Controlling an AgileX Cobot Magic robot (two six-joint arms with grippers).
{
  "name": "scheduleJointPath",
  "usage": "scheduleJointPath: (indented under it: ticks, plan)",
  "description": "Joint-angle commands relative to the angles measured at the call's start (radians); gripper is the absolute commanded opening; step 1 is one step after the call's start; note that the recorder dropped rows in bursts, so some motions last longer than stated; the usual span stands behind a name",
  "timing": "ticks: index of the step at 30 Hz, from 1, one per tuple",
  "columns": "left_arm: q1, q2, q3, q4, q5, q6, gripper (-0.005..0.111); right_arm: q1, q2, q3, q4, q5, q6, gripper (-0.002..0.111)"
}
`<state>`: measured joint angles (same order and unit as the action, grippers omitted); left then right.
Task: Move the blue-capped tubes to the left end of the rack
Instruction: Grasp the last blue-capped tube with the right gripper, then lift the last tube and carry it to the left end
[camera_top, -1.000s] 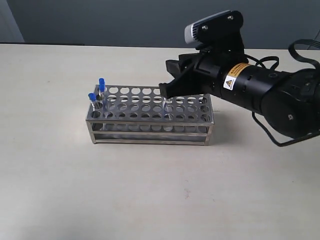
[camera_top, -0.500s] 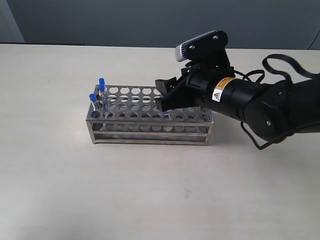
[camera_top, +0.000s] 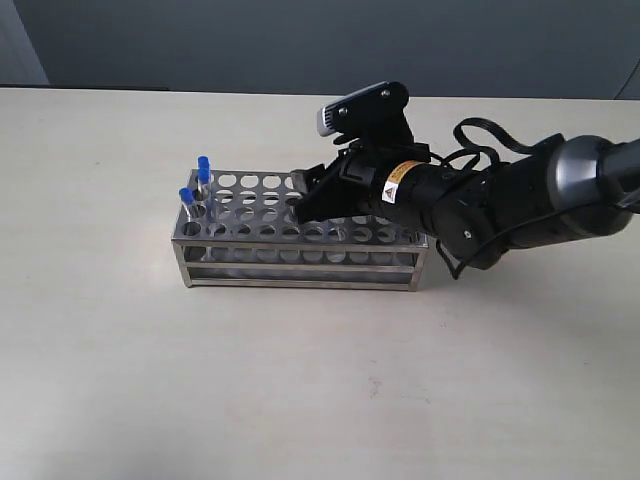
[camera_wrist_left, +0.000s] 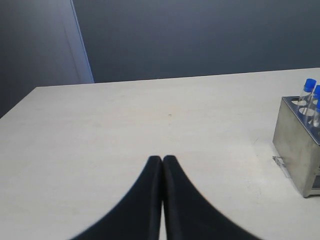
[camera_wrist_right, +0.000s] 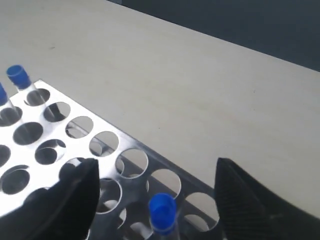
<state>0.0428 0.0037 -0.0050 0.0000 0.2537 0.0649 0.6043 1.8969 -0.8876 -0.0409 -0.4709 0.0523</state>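
Rack (camera_top: 300, 240) on surface (camera_top: 300, 400), about centre, long axis running 9 to 3 o'clock. Two capped tubes (camera_top: 203, 170) stand in holes at the rack's 9 o'clock end, just beside each other, one toward 12 o'clock of the other. Right tool (camera_top: 305, 200) reaches in from 3 o'clock, over the rack's middle holes. Right wrist view: third capped tube (camera_wrist_right: 162, 207) in a hole between the tool's fingers (camera_wrist_right: 65, 195), touching neither. Left tool (camera_wrist_left: 162, 165) over bare surface, well apart from the rack's 9 o'clock end.
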Motion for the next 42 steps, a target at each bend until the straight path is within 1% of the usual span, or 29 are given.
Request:
scheduleJointPath:
  ticks: [1, 2, 4, 7, 9, 14, 20, 22, 24, 30, 33, 36, 42]
  plan:
    - [-0.006, -0.004, 0.005, 0.000, -0.014, -0.004, 0.000, -0.006, 0.041, -0.019, 0.011, -0.008, -0.019, 0.062]
    - [-0.006, -0.004, 0.005, 0.000, -0.014, -0.004, 0.000, -0.006, 0.046, -0.019, 0.011, -0.008, -0.019, 0.058]
    - [-0.006, -0.004, 0.005, 0.000, -0.014, -0.004, 0.000, -0.006, 0.048, -0.019, 0.011, -0.001, -0.019, 0.045]
    - [-0.006, -0.004, 0.005, 0.000, -0.014, -0.004, 0.000, -0.006, 0.050, -0.019, 0.011, 0.005, -0.019, 0.016]
    - [-0.006, -0.004, 0.005, 0.000, -0.014, -0.004, 0.000, -0.006, 0.050, -0.019, 0.011, 0.005, -0.019, 0.000]
    - [-0.006, -0.004, 0.005, 0.000, -0.014, -0.004, 0.000, -0.006, 0.013, -0.019, 0.013, 0.019, -0.019, 0.000]
    - [-0.006, -0.004, 0.005, 0.000, -0.014, -0.004, 0.000, -0.006, -0.169, -0.019, -0.009, 0.034, -0.062, 0.000]
    - [-0.006, -0.004, 0.005, 0.000, -0.014, -0.004, 0.000, 0.006, -0.224, -0.019, -0.021, 0.050, -0.062, 0.000]
    - [-0.006, -0.004, 0.005, 0.000, -0.014, -0.004, 0.000, 0.039, -0.249, -0.019, -0.048, 0.052, -0.059, 0.000]
    - [-0.006, -0.004, 0.005, 0.000, -0.014, -0.004, 0.000, 0.157, -0.235, -0.041, -0.055, 0.047, -0.052, 0.000]
    - [-0.006, -0.004, 0.005, 0.000, -0.014, -0.004, 0.000, 0.200, -0.212, -0.063, -0.062, 0.026, -0.052, 0.000]
    - [-0.006, -0.004, 0.005, 0.000, -0.014, -0.004, 0.000, 0.223, -0.176, -0.100, -0.062, 0.020, -0.052, 0.000]
    - [-0.006, -0.004, 0.005, 0.000, -0.014, -0.004, 0.000, 0.236, -0.091, -0.173, -0.062, 0.020, -0.052, 0.000]
